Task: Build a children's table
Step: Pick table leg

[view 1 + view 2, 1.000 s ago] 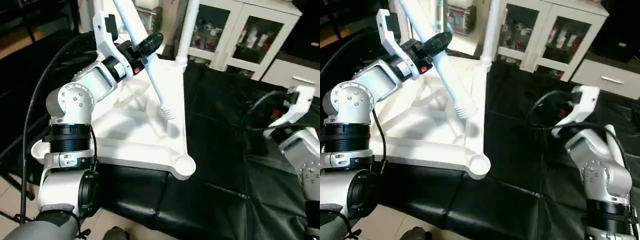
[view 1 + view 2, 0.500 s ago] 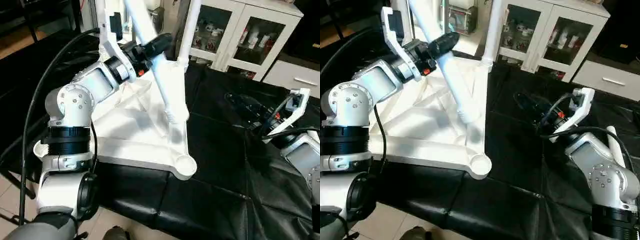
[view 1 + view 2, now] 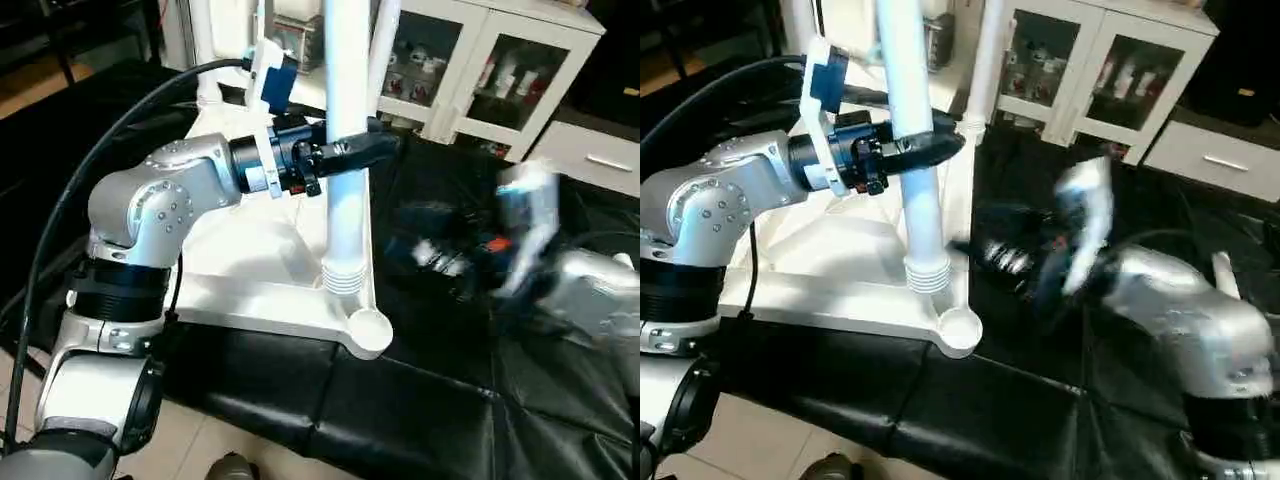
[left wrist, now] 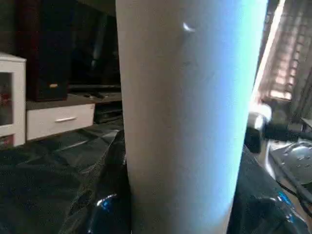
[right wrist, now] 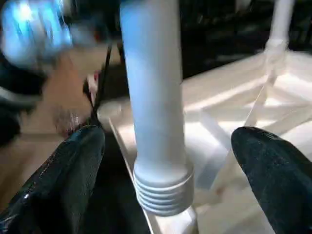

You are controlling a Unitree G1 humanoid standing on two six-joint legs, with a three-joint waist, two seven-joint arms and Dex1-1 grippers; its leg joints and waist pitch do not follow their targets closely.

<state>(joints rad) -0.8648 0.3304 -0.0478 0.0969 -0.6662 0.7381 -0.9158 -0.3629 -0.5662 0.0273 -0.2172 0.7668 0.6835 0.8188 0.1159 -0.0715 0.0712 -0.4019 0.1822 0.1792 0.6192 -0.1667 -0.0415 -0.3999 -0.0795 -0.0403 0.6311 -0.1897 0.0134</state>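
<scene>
While the left tool [image 3: 362,150] clamps an upright table leg [image 3: 345,190] at frame centre, the wide-open, empty right tool [image 5: 165,170] nears its ribbed end; seating it in the corner socket [image 3: 370,327] comes next, I judge.

From my seat I see the left gripper [image 3: 925,148] clamped on a white leg [image 3: 910,120], which stands nearly upright. Its ribbed lower end hangs just above the table top [image 3: 840,290], close beside the round near corner socket [image 3: 958,327]. The top lies underside up on a black padded surface [image 3: 1040,400], its ribs showing. A 2nd leg [image 3: 978,70] already stands in the far corner socket. My right arm [image 3: 1170,310] reaches in from the right, its gripper [image 3: 1040,262] too blurred to read. Behind stands a white cabinet [image 3: 1110,80] with glass doors.
</scene>
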